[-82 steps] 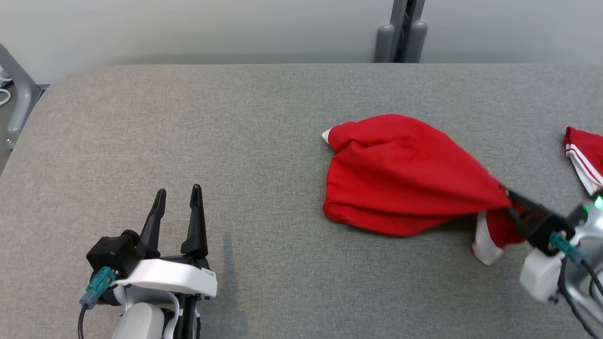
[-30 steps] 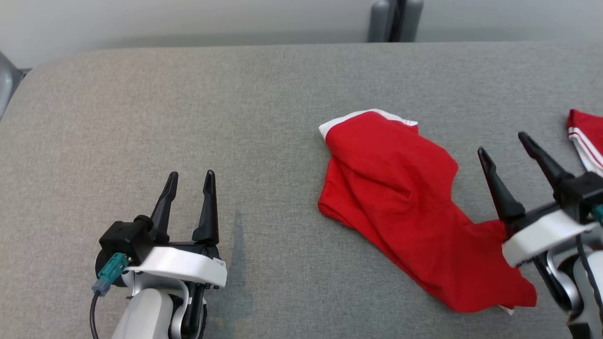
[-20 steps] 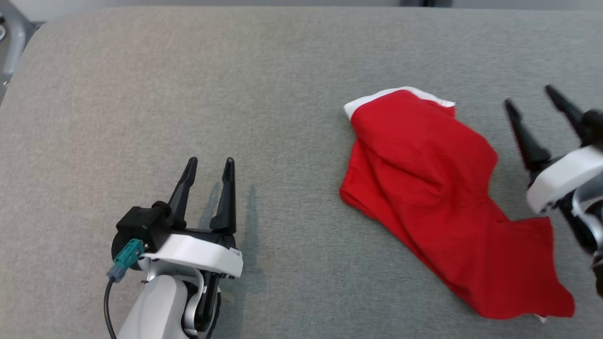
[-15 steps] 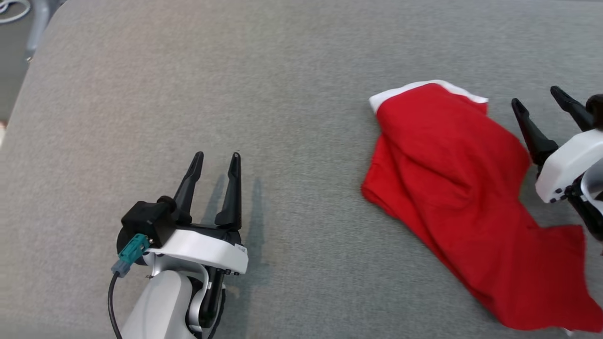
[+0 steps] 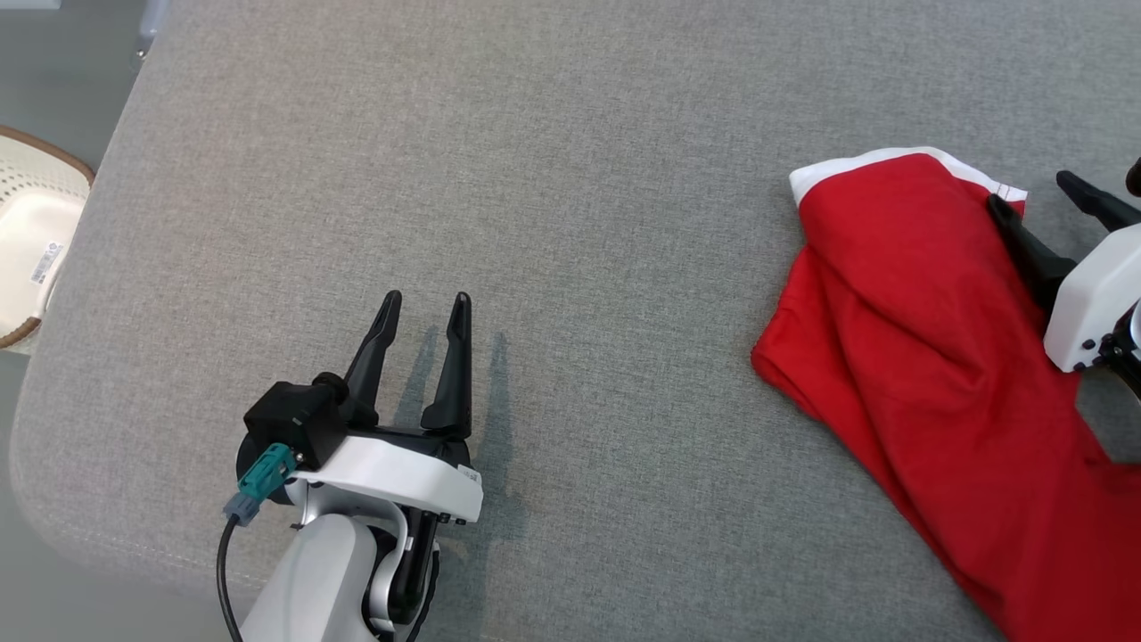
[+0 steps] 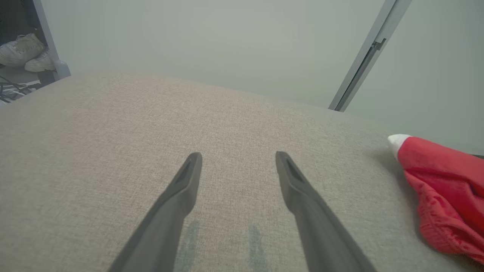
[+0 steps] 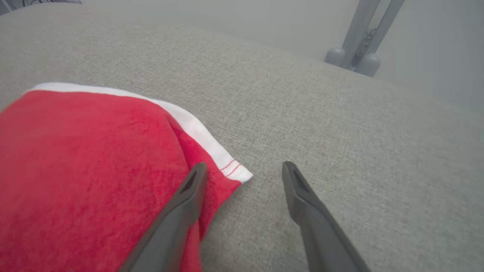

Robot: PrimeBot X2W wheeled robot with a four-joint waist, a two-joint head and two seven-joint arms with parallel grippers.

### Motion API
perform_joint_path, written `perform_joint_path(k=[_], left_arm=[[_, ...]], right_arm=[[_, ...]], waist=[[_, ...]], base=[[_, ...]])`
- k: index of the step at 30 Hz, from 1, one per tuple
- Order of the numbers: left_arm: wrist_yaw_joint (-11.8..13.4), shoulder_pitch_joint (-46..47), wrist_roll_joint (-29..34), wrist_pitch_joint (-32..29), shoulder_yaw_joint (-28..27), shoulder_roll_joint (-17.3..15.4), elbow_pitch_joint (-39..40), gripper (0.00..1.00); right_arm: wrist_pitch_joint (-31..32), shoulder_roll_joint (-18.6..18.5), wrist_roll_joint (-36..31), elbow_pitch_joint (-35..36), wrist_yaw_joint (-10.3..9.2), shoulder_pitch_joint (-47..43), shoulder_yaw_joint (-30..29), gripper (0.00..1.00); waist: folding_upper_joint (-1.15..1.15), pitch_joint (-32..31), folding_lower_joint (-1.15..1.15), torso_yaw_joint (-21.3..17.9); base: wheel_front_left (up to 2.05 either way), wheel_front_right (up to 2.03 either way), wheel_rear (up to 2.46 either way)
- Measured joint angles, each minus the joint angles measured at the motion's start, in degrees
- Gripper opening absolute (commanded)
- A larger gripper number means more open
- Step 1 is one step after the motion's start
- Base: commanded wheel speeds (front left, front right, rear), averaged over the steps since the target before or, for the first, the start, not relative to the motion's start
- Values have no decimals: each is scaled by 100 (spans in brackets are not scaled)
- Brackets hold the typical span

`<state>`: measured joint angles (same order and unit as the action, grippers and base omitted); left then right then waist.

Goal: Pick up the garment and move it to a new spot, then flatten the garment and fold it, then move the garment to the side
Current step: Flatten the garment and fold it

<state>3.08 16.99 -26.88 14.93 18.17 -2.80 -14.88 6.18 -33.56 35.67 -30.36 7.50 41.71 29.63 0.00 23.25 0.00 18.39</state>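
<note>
While lying rumpled on the right part of the grey padded table (image 5: pixel 570 107), logged as red garment (image 5: pixel 909 339), white band (image 7: pixel 196 128) along far edge, trailing off toward near right. Right gripper (image 5: pixel 1030 189) at garment's far corner: fingers apart, one fingertip (image 7: pixel 194 181) over red cloth just beside the band, other over bare table; nothing clamped; contact with cloth not discernible. Left gripper (image 5: pixel 427 299) at near left, well apart from garment, fingers spread, empty. Off table's left edge, pale basket (image 5: pixel 27 192).
</note>
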Motion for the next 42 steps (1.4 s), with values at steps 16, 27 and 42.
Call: perform_joint_path(k=[16,27,42], left_arm=[[49,31,-58,-1,86,1,3,100],[52,46,-116,-1,146,1,21,100],[105,55,-294,-1,332,1,78,100]], right_arm=[[-168,-354,456,-279,0,425,975,0],[-454,-1038,74,-757,1,1150,1395,0],[-1092,-1002,-1473,-2541,1,2549,598,0]], waist=[[0,143,0,137],[0,84,0,193],[0,98,0,374]], base=[[0,0,0],[0,0,0],[0,0,0]])
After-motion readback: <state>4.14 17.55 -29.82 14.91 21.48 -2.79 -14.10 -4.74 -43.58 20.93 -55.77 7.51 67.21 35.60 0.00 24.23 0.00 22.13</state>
